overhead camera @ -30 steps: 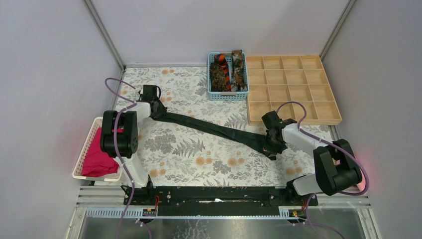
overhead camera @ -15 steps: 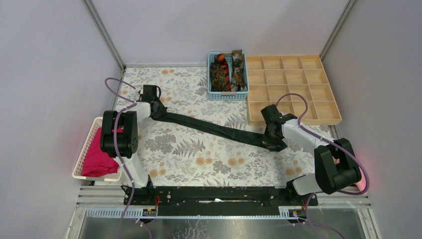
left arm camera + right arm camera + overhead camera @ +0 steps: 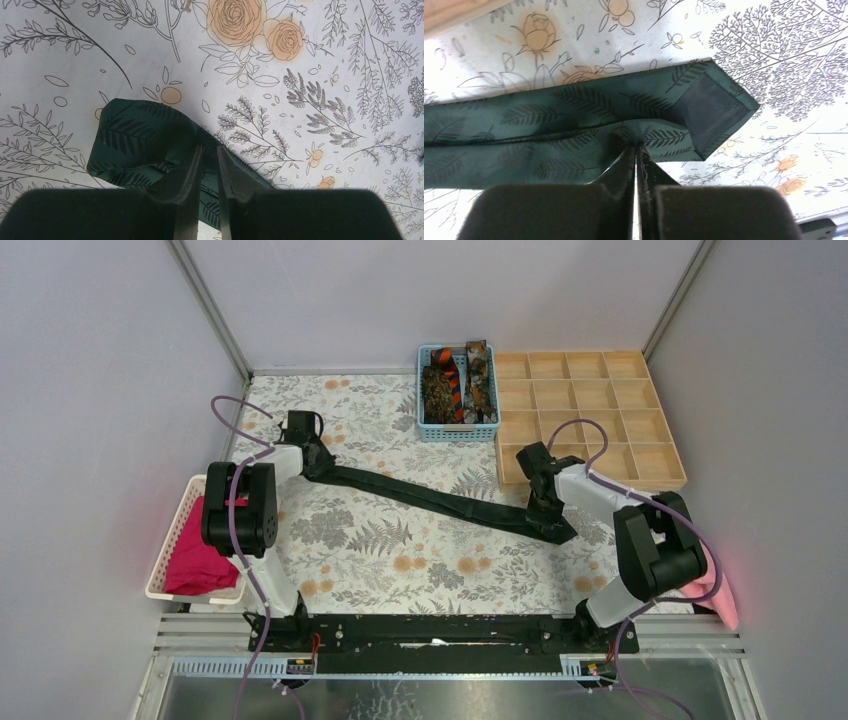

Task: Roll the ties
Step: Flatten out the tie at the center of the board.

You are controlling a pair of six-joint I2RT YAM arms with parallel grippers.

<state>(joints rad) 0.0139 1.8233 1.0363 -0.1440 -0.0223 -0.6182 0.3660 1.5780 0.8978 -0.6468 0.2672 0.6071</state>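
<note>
Overhead, looking down on a floral-print bench boxed in by grey walls. At far right, find a gridded wooden tray. At the left edge, see a white basket holding a magenta cloth. Just left of the tray, against the far edge, note a blue basket packed with a brown tie, a striped tie in orange and black, and a second brown tie along its right side. Beside the right arm's base, spot a pink cloth.

Across the middle of the bench, trace a green tie, dark and leaf-patterned. Stretched long on a slant, from far left down to near right, flat on the print.

At its left end, find the left end effector, fingers nearly together and pinching bunched fabric just behind a blunt folded end. At its wide pointed end, find the right end effector, fingers pressed tight on a pucker of cloth just short of the tip. Showing a darker woven patch at that point, close by the tray's near edge.
</note>
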